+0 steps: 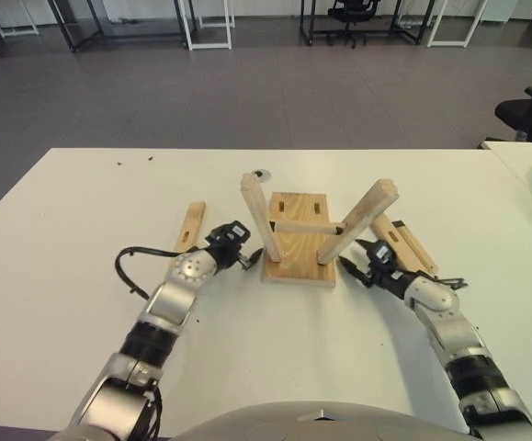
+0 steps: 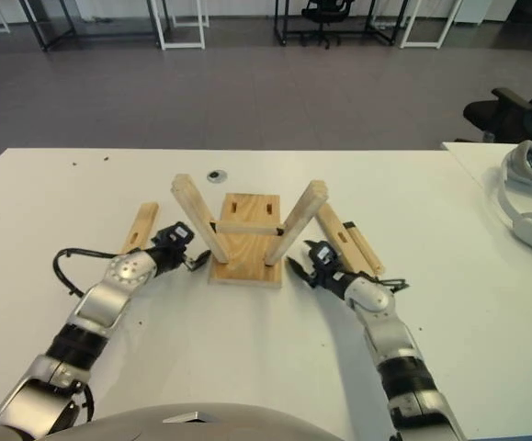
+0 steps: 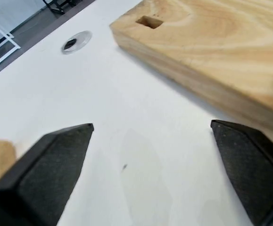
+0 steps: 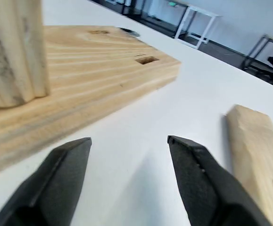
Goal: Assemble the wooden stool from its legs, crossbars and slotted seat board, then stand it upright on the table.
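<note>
Seat board [image 1: 300, 250], leg [image 1: 362, 220]: pale grained matt wood. Table [image 1: 82, 230]: smooth white. Left gripper [image 3: 151, 125] fingers [image 3: 51, 160]: matt black.

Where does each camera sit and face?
Left eye view: head, facing down over both arms at the seat board on the table.
Right eye view: beside it, same scene.
Left wrist view: past the open left gripper to the seat board.
Right wrist view: past the open right gripper to the seat board, loose leg.

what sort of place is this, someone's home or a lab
Most likely a lab or open office workspace, not a home: a large white table, a grey floor with metal desk frames, and a black office chair behind.
</note>
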Controlling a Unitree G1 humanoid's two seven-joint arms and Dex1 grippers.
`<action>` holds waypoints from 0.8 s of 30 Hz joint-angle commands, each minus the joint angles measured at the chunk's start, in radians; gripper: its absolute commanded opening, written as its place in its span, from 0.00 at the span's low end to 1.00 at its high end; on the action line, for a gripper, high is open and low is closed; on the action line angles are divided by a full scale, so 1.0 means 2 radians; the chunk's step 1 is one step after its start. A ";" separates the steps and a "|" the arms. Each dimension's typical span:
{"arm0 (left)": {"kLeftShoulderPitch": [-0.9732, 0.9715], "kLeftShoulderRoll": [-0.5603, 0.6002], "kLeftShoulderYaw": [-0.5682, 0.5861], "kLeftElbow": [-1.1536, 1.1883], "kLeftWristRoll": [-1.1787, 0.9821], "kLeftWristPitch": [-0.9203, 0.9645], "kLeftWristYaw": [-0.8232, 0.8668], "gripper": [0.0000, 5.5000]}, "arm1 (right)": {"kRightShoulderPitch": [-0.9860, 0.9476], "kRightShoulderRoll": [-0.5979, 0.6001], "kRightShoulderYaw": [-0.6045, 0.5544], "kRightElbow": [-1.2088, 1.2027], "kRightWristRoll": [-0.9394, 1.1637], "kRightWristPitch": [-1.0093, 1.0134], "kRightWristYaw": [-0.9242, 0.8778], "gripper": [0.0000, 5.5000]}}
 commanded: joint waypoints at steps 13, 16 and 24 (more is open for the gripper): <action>-0.037 -0.213 0.049 -0.402 -0.134 0.356 0.202 0.83 | -0.055 0.025 0.090 -0.497 0.030 0.390 -0.176 0.55; -0.019 -0.218 0.028 -0.392 -0.136 0.360 0.199 0.83 | -0.040 0.012 0.096 -0.500 0.034 0.388 -0.159 0.55; 0.021 -0.007 0.124 -0.280 -0.103 0.208 0.066 0.83 | -0.002 0.003 -0.009 -0.390 0.014 0.324 -0.167 0.55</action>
